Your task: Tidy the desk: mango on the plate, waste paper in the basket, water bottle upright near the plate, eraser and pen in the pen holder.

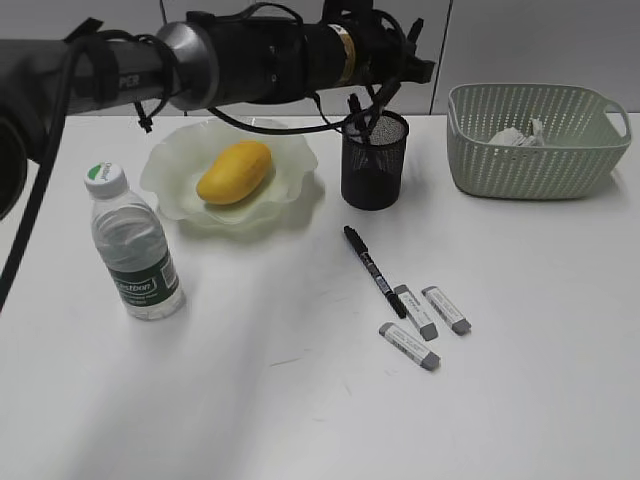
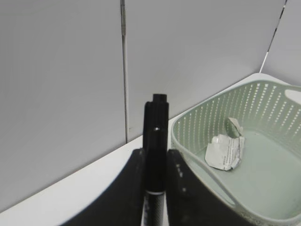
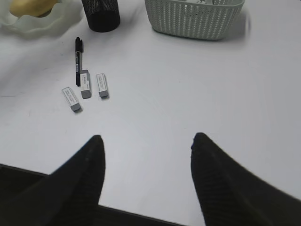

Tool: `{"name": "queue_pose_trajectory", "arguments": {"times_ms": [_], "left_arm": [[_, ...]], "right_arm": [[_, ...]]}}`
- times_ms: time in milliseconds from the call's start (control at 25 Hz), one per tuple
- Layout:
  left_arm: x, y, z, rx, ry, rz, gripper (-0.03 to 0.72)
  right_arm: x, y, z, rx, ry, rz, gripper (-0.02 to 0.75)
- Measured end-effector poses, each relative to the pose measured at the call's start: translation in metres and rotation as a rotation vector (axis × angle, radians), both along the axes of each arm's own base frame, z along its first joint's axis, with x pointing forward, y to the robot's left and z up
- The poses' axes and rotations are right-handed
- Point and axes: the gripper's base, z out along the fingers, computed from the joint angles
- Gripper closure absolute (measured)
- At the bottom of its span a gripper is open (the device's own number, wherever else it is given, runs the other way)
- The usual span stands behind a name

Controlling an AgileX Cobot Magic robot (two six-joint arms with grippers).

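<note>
**Pen held over the holder, one more pen and three erasers left**

Far left of the desk (image 1: 250, 420): water bottle (image 1: 133, 246) upright, white cap on, just beside the plate (image 1: 168, 170). Nothing more needed there, by the look of it. On the plate, the mango (image 1: 234, 172), lying across the middle. Also done.

Reaching in from the left across the back of the table: left arm, ending above the pen holder (image 1: 374, 165). Left gripper (image 2: 155, 188) closed narrow on a black pen (image 2: 155, 141), pinched upright between the two fingers (image 2: 134, 188) in the left wrist view. From the exterior view, pen tip seemingly at or just inside the holder's rim; hard to tell how deep. Likely step in hand: dropping this pen into the cup.

In front of the holder, flat on the tabletop: second pen (image 1: 373, 268), black, slanting toward three erasers (image 1: 432, 321), its lower end touching or nearly touching the middle one. Erasers close together, grey-tipped with white sleeves.

Far right: basket (image 1: 500, 160), with the waste paper (image 1: 517, 135) already inside. Settled too.

Right gripper (image 3: 146, 155) hanging above bare tabletop, spread wide, holding nothing, well apart from the erasers.

Next, as a judgement: release over the cup's mouth, with the pen centred so it does not catch the mesh rim or tip the holder. Then the loose pen and erasers. Small, flat, bunched pieces, so a careful pinch on one without nudging its neighbours.
</note>
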Motion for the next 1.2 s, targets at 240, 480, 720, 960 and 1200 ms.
{"name": "queue_pose_trajectory", "arguments": {"times_ms": [240, 480, 720, 960, 1200], "left_arm": [[0.005, 0.005, -0.007, 0.008, 0.009, 0.011, 0.533], [0.006, 0.007, -0.006, 0.006, 0.007, 0.012, 0.358], [-0.006, 0.011, 0.045, -0.055, -0.039, 0.049, 0.405], [-0.062, 0.028, 0.116, -0.02, -0.106, 0.119, 0.477], [-0.136, 0.081, 0.118, 0.303, -0.027, 0.244, 0.479]], "right_arm": [[0.0, 0.0, 0.0, 0.0, 0.0, 0.0, 0.273], [0.0, 0.0, 0.0, 0.0, 0.0, 0.0, 0.273], [0.0, 0.0, 0.0, 0.0, 0.0, 0.0, 0.273], [0.0, 0.0, 0.0, 0.0, 0.0, 0.0, 0.273], [0.0, 0.0, 0.0, 0.0, 0.0, 0.0, 0.273]]}}
